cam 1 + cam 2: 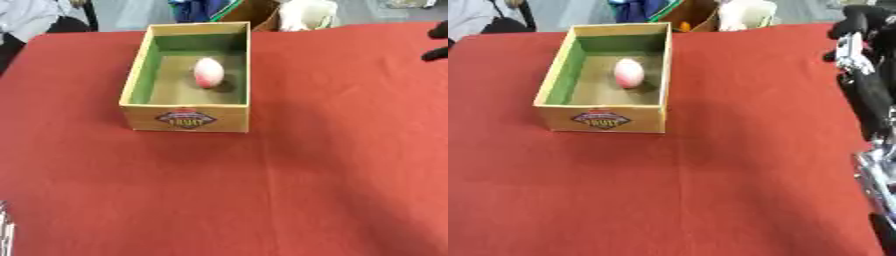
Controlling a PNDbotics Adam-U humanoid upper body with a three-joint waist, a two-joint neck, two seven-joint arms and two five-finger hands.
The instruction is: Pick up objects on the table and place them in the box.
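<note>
Left hand [5,230]: a sliver at the table's lower left edge, finger state impossible to tell. Box [186,119]: open-topped, labelled front, toward the table's [262,190] far left of centre, with one pink-and-white egg-shaped object [208,72] lying on its floor near the right wall. Right hand [852,31]: raised at the far right edge, fingers seemingly curled and empty; risk, as judged: a return reach could clip the box's right wall and shift it.
</note>
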